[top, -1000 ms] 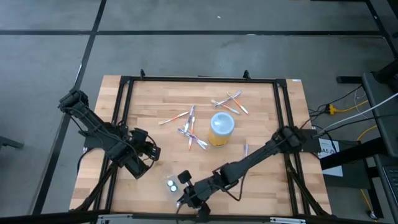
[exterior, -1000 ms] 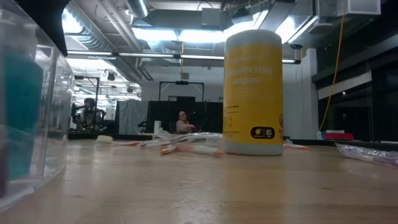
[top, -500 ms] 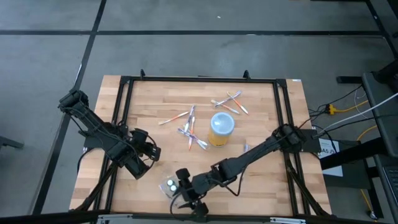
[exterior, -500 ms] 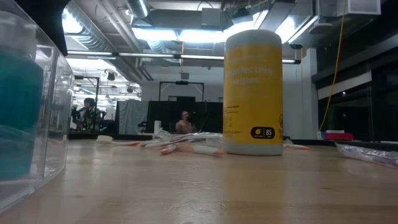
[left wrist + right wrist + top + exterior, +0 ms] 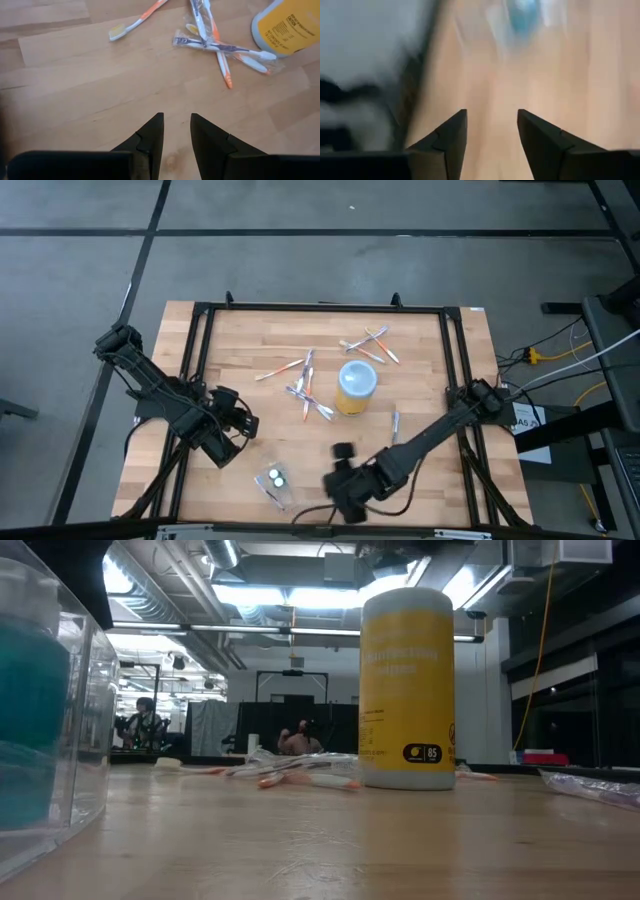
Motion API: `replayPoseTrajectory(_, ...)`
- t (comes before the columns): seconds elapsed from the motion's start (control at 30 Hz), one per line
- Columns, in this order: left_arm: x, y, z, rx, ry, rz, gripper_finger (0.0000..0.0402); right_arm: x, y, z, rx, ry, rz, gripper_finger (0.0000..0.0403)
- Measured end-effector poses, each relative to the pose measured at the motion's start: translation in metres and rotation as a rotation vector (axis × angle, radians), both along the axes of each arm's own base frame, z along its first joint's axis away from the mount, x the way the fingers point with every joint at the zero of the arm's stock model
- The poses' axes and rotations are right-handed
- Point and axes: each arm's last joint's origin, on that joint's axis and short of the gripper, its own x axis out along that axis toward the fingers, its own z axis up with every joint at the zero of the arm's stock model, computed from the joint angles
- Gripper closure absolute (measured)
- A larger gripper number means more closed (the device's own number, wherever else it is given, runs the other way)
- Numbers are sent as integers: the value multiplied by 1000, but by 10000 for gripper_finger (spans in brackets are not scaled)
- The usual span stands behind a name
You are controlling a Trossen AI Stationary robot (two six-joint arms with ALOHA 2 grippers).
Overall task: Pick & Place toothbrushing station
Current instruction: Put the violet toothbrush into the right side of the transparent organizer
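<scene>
clear pouch (image 5: pixel 274 480) on table, right tool (image 5: pixel 345 480) beside, open

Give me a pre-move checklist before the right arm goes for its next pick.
1. Right gripper empty, fingers apart: ok.
2. Clear plastic pouch with teal tubes lying free on the wooden table, near the front edge: ok.
3. Left gripper holding nothing, waiting over bare wood: ok.
4. Yellow wipes canister with pale-blue top upright: ok.
5. Loose wrapped toothbrush beside the right arm, reachable: ok.
6. Pouch's exact contents: cannot tell.
</scene>
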Motion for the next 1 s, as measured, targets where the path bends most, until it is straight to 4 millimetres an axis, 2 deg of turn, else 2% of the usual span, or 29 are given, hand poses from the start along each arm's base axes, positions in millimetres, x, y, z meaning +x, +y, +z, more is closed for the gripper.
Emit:
replayPoseTrajectory(0.1, 0, 0, 0, 14, 1, -13, 311, -27, -9, -9, -116, 240, -126, 239)
replayPoseTrajectory(0.2, 1, 1, 1, 43, -15, -20, 311, -42, -11, -8, -142, 320, -289, 243)
replayPoseTrajectory(0.47, 1, -1, 2, 71, -63, -24, 311, -48, -15, 12, 78, 237, -805, 243)
replayPoseTrajectory(0.57, -1, -4, 2, 72, -76, -38, 311, -62, -15, 24, 117, 215, -952, 243)
replayPoseTrajectory(0.73, -3, -10, 2, 63, -103, -62, 311, -87, -5, 31, 156, 185, -1183, 243)
replayPoseTrajectory(0.83, -2, -13, 3, 65, -138, -68, 311, -89, 1, 29, 234, 181, -1297, 243)
replayPoseTrajectory(0.9, -2, -16, 3, 56, -156, -74, 311, -85, 2, 20, 282, 171, -1332, 243)
replayPoseTrajectory(1.0, -2, -19, 4, 54, -193, -81, 311, -84, -8, 2, 225, 229, -1353, 243)
